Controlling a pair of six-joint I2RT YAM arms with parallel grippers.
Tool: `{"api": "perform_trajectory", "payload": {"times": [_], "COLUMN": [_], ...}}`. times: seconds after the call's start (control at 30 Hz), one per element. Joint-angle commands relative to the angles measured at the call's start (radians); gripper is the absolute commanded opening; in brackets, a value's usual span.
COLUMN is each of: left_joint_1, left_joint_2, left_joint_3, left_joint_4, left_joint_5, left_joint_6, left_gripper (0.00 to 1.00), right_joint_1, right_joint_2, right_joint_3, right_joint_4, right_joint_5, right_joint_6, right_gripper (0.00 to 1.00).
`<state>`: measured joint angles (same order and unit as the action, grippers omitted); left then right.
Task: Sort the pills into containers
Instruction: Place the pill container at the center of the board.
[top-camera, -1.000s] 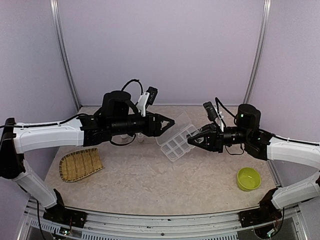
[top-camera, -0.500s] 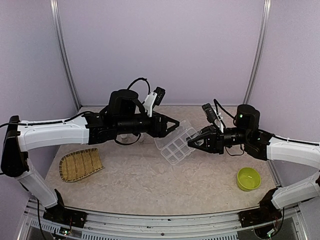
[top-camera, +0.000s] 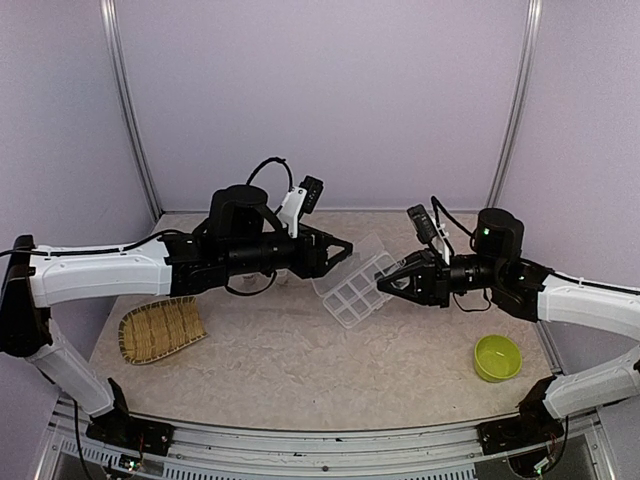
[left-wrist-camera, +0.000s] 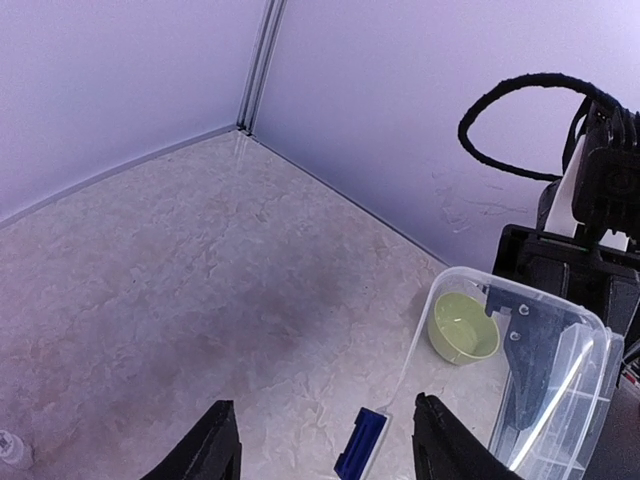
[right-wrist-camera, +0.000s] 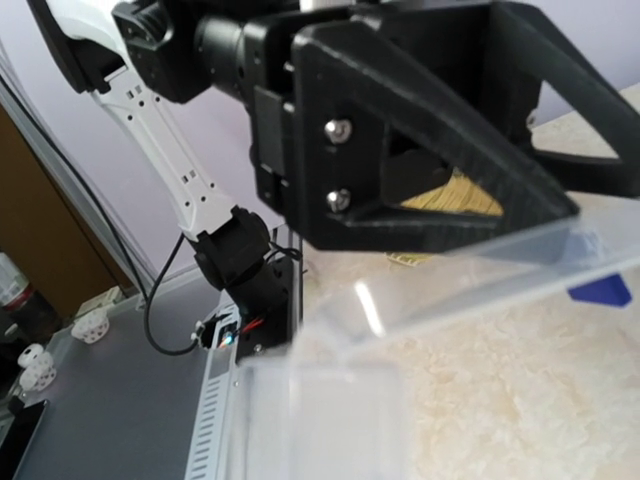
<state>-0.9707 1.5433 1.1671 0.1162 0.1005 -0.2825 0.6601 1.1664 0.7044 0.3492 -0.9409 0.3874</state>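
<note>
Honestly, right pincer (top-camera: 384, 284) pinches the box (top-camera: 350, 295) edge shut; left pincer (top-camera: 345, 249), half-open and empty, might knock it loose.

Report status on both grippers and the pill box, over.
Left gripper open, by the lid. Right gripper shut on clear box edge. No pills visible. Green bowl, bamboo tray well aside.

The compartment box (top-camera: 352, 290) is clear, the bowl (top-camera: 497, 357) lime green, the woven tray (top-camera: 162, 329) straw-tan. The table (top-camera: 300, 370) is beige with pale marbled veining, the small flat piece (left-wrist-camera: 362, 458) deep blue
</note>
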Motion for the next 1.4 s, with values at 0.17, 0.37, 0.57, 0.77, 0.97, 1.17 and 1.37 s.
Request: {"api": "perform_trajectory", "payload": {"times": [0.17, 0.37, 0.57, 0.77, 0.97, 1.17, 1.37], "left_joint_1": [-0.025, -0.032, -0.025, 0.04, 0.051, 0.058, 0.067], "left_joint_2": [0.009, 0.016, -0.013, -0.14, -0.256, -0.308, -0.338], "left_joint_3": [-0.036, -0.031, -0.041, -0.099, -0.171, -0.23, -0.283], "left_joint_4": [-0.035, -0.039, -0.034, 0.062, 0.132, 0.132, 0.131], "left_joint_5": [0.052, 0.082, 0.003, -0.07, -0.133, -0.186, -0.227], "left_joint_6": [0.021, 0.029, 0.026, -0.017, -0.018, -0.033, -0.057], "left_gripper": [0.51, 0.5, 0.51, 0.62, 0.72, 0.81, 0.88], "right_joint_1": [0.01, 0.01, 0.01, 0.008, -0.007, -0.023, -0.051], "right_joint_2": [-0.042, -0.043, -0.043, -0.032, 0.006, 0.054, 0.13], "right_joint_3": [0.04, 0.045, 0.052, 0.027, 0.032, 0.059, 0.059], "right_joint_4": [0.194, 0.214, 0.176, 0.131, 0.077, 0.034, 0.06], "right_joint_5": [0.0, -0.002, 0.016, 0.066, 0.134, 0.198, 0.239], "right_joint_6": [0.024, 0.036, 0.015, -0.002, 0.012, 0.045, 0.153], "right_gripper": [0.06, 0.05, 0.05, 0.06, 0.09, 0.12, 0.12]}}
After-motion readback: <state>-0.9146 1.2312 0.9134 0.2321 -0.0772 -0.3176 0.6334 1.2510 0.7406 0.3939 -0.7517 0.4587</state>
